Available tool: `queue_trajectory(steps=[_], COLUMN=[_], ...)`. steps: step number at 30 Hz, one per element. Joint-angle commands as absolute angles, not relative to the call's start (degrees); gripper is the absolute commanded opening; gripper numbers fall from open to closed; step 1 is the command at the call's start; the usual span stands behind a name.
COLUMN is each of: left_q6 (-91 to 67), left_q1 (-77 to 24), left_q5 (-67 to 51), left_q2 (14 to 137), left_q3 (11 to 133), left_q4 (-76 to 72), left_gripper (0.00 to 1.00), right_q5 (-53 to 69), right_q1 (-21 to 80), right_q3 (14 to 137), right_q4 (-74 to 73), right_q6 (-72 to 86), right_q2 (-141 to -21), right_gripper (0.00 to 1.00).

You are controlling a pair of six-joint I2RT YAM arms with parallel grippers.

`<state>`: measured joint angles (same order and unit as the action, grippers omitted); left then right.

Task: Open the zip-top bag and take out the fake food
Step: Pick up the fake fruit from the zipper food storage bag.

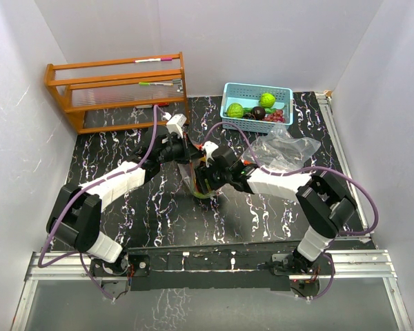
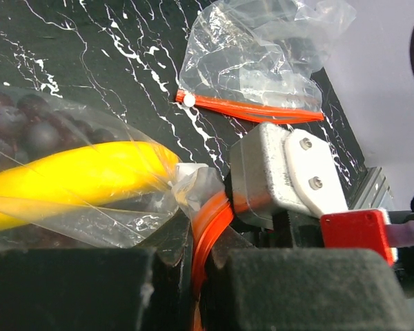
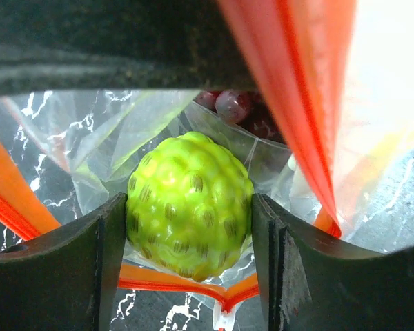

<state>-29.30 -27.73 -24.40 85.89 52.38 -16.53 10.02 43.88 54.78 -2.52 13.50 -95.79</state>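
Note:
The zip-top bag (image 1: 196, 183) lies mid-table between both grippers. My left gripper (image 2: 200, 258) is shut on the bag's orange zip strip (image 2: 210, 221); in the top view it (image 1: 181, 153) is at the bag's far-left side. Inside the bag lie a yellow banana (image 2: 76, 176) and dark purple grapes (image 2: 27, 127). My right gripper (image 3: 190, 214) reaches into the bag's open mouth and is shut on a bumpy lime-green ball (image 3: 190, 193). Grapes (image 3: 234, 107) show behind the ball. In the top view the right gripper (image 1: 208, 174) is at the bag's right side.
A light-blue basket (image 1: 252, 125) at the back right holds green balls, a dark round piece and grapes. An empty clear bag (image 1: 286, 148) with an orange zip lies just in front of the basket; it also shows in the left wrist view (image 2: 255, 62). A wooden rack (image 1: 117, 89) stands at the back left.

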Motion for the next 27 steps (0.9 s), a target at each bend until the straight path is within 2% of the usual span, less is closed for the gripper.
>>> queue_trajectory(steps=[1, 15, 23, 27], left_q6=[-28.64, -28.54, -29.0, -29.08], left_q1=[-27.33, -27.33, -27.32, -27.33], left_q5=[-23.74, -24.36, -24.6, -24.59], left_q2=[82.91, 85.79, 88.87, 89.37], left_q3=[53.33, 53.16, 54.01, 54.18], left_q4=[-20.21, -20.7, -20.82, -21.26], left_gripper=[0.0, 0.0, 0.0, 0.0], right_q5=[5.21, -3.88, 3.9, 2.6], right_q1=[44.11, 40.01, 32.37, 27.78], right_q3=[57.02, 54.88, 56.39, 59.66], right_q4=[-8.48, -4.42, 0.95, 3.52], right_q6=[12.11, 12.89, 14.46, 15.63], right_q2=[-91.58, -78.21, -74.24, -76.49], right_gripper=[0.38, 0.37, 0.37, 0.37])
